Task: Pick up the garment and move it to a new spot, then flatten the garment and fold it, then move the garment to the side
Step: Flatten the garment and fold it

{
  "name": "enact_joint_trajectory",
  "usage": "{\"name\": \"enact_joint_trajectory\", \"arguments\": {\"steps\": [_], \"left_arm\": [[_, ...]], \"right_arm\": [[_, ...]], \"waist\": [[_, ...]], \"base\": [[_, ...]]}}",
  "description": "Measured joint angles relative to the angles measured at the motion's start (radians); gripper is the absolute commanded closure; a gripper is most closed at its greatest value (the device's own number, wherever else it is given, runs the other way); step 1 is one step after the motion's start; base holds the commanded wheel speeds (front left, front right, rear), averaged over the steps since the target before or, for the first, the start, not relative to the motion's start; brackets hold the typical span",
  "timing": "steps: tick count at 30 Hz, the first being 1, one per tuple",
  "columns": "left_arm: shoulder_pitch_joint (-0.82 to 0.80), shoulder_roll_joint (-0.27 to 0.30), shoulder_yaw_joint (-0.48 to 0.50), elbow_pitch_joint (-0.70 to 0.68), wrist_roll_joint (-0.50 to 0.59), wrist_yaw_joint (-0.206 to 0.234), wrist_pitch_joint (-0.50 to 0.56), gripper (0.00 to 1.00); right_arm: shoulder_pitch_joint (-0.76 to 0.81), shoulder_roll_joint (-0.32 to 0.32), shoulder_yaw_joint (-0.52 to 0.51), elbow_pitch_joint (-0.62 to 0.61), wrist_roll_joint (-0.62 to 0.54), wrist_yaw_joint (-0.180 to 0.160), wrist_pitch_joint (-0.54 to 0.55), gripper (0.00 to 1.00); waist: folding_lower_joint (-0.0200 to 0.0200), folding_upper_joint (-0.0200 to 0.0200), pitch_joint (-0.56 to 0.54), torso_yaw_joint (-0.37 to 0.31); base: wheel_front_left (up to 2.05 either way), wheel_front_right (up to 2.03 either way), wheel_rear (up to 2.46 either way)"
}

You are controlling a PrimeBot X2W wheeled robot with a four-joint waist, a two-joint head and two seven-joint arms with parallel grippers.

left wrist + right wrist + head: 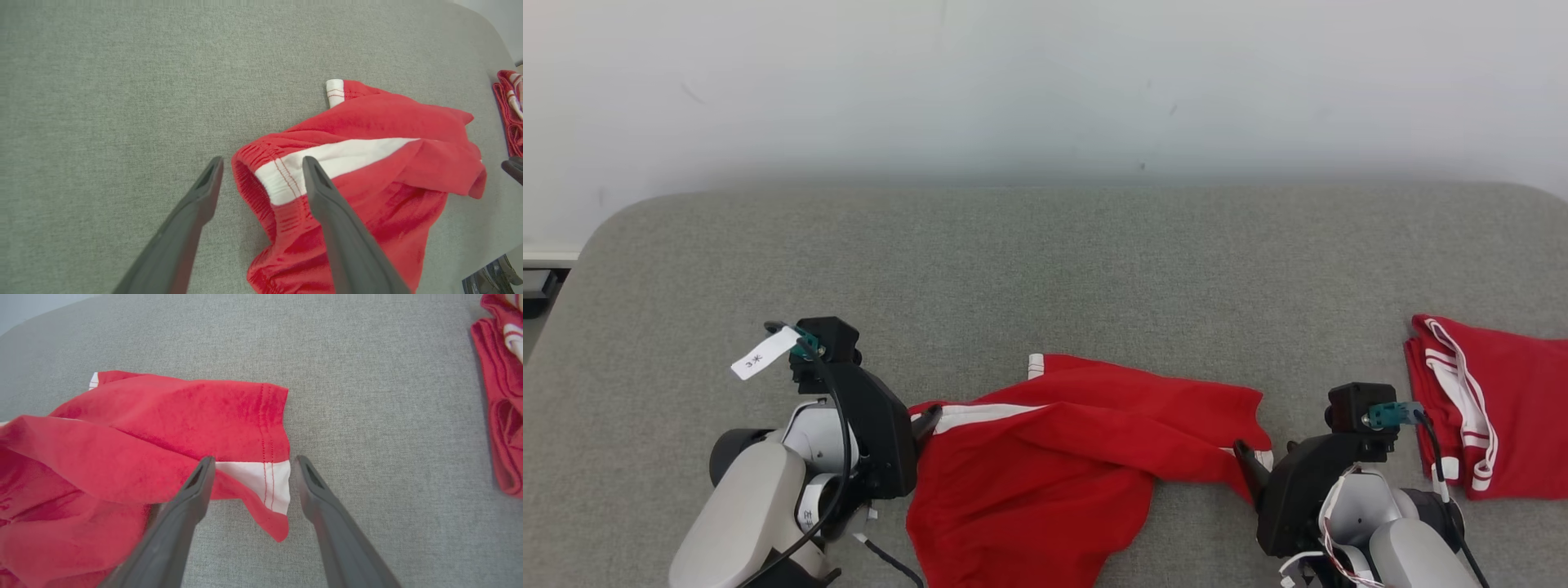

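The red garment (1078, 457) lies crumpled at the near edge of the grey table (1045, 269), between both grippers. The left gripper (261, 163) is spread wide astride the waistband end, grasping nothing. The right gripper (253, 461) is spread too, around the white-striped hem corner. A folded red garment (1494, 400) sits apart by the right edge. Beyond, open grey surface runs to the rounded far edge and the pale wall (1045, 82).
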Motion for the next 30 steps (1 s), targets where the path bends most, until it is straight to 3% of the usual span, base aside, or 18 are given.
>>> {"name": "enact_joint_trajectory", "arguments": {"steps": [11, 18, 30], "left_arm": [[0.034, 0.0, -0.017, -0.036, -0.019, -0.008, 0.048, 0.0], [0.034, 0.0, -0.005, -0.039, -0.026, 0.019, 0.061, 0.0], [0.031, -0.004, -0.012, -0.058, -0.026, 0.028, 0.076, 0.0]], "right_arm": [[0.005, 0.002, 0.022, -0.026, -0.006, 0.0, 0.035, 0.0], [0.01, 0.003, 0.022, -0.004, -0.006, 0.0, 0.053, 0.0], [0.021, 0.007, -0.077, 0.009, -0.04, 0.0, 0.046, 0.0]], "waist": [[0.0, 0.0, -0.019, 0.005], [0.0, 0.0, -0.011, -0.001], [0.0, 0.0, 0.004, -0.001]], "base": [[0.0, 0.0, 0.0], [0.0, 0.0, 0.0], [0.0, 0.0, 0.0]]}}
